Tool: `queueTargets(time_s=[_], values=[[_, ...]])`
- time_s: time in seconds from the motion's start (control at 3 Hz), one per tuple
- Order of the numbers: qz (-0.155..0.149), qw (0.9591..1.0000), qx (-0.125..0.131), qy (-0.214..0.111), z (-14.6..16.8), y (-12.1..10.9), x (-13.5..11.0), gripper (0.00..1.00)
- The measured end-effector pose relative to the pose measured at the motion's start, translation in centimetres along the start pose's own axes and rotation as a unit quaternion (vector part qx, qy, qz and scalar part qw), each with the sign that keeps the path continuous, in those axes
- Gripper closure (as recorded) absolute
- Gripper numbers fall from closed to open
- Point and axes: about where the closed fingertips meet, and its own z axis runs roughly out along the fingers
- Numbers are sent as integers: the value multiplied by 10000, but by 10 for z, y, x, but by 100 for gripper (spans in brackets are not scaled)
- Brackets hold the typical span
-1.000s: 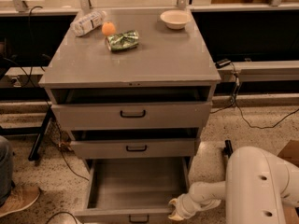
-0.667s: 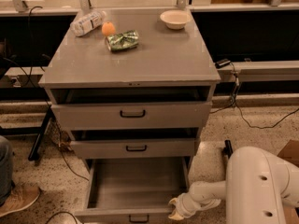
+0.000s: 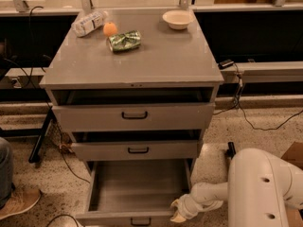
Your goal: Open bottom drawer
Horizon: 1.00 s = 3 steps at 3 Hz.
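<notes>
- The gripper [image 3: 179,213] sits low near the floor, just beside the right front corner of the bottom drawer [image 3: 137,189], right at the end of its front panel. It is open, but from where I stand I cannot tell whether it touches the panel.
- Behind it the white arm [image 3: 258,188] bends away to the right, its bulky rounded housing filling the lower right of the scene.
- The bottom drawer is pulled well out from under the bench, its plain grey tray showing. Its small black bar handle [image 3: 140,221] is at the middle of the front panel.
- Above it the middle drawer [image 3: 137,150] and the top drawer [image 3: 135,116] each stand slightly forward, each with a dark gap above its front and a black handle at the centre.
- The grey bench top [image 3: 147,63] is smooth and faintly glossy, bare across its front half.
- Near the back left corner a plastic bottle [image 3: 89,22] lies on its side. An orange [image 3: 110,29] sits just beside it, and a crumpled green packet [image 3: 125,40] lies a little nearer the front.
- Near the back right corner sits a pale bowl [image 3: 178,19], upright.
- The speckled floor [image 3: 251,138] runs around the bench, with black cables [image 3: 258,124] trailing past the right edge.
- Left of the bench a black stand leg [image 3: 40,136] slants down, and a tan shoe [image 3: 19,203] shows at the lower left.
- A long low rail [image 3: 270,70] runs behind the bench on both sides.
</notes>
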Motion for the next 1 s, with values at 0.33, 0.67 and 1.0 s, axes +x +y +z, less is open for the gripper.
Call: queueTargets(time_s=[0.33,0.67,1.0], values=[[1,10000,-16,-4,1,2,0,15],[2,10000,-30,-8,3,3,-1,0],[-18,10000,-7,-37,-1,2,0,0]])
